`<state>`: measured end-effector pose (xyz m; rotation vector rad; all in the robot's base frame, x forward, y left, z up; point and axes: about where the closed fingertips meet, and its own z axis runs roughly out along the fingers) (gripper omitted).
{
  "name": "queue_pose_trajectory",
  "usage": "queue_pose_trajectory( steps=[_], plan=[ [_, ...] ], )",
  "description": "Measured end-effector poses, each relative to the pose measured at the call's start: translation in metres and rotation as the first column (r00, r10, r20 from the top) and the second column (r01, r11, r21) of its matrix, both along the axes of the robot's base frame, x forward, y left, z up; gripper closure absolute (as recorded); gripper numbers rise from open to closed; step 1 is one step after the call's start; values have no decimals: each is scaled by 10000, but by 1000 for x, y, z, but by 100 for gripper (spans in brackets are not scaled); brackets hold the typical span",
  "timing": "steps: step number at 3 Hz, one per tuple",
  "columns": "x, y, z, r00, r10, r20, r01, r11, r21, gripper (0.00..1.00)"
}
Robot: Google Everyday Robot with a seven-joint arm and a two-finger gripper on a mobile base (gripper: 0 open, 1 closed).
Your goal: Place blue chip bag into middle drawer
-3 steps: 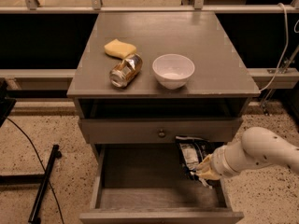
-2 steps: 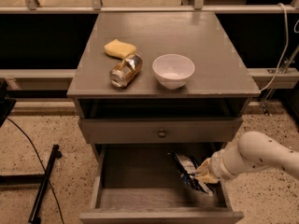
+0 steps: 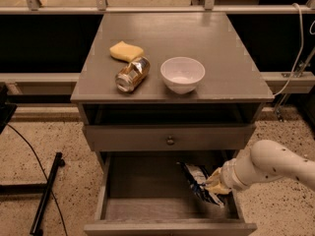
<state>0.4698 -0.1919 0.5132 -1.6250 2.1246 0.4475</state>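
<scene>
On the left of the tabletop (image 3: 197, 28) lies a yellow sponge (image 3: 126, 50). Just in front of it a gold-brown can (image 3: 132, 74) rests on its side, and a white bowl (image 3: 182, 74) sits to the right of the can. Below them a shut drawer front (image 3: 128, 139) carries a small round knob (image 3: 170, 140).

Under that, the middle drawer (image 3: 142, 195) stands pulled out, its grey floor bare on the left half. The blue chip bag (image 3: 197, 178) is inside the drawer box, toward the right rear. It slants with its top corner up near the back and its lower end down close to the floor. I cannot tell whether that end touches the floor.

The pincer (image 3: 215, 182) is down in the drawer too, against the bag's right side. It is starting to open at the foil, and the white arm (image 3: 275, 163) reaches in over the right wall.

To my eye the job is in its last step. The bag is already within the drawer, so what remains is the release. That calls for the pincer to let go so the bag settles flat, then for the arm to lift out without snagging the crinkled foil or the drawer's side wall.

As for writing, the bag shows a pale patch among the blue. I can read no brand or word on it, nor on the can.
</scene>
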Motion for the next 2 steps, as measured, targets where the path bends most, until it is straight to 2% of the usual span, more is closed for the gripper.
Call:
queue_pose_trajectory(
  steps=[1,2],
  plan=[
    [-1,2,-1,10000,34,-32,-34,10000,14,50],
    [-1,3,-2,10000,53,-52,-53,10000,24,27]
  ],
)
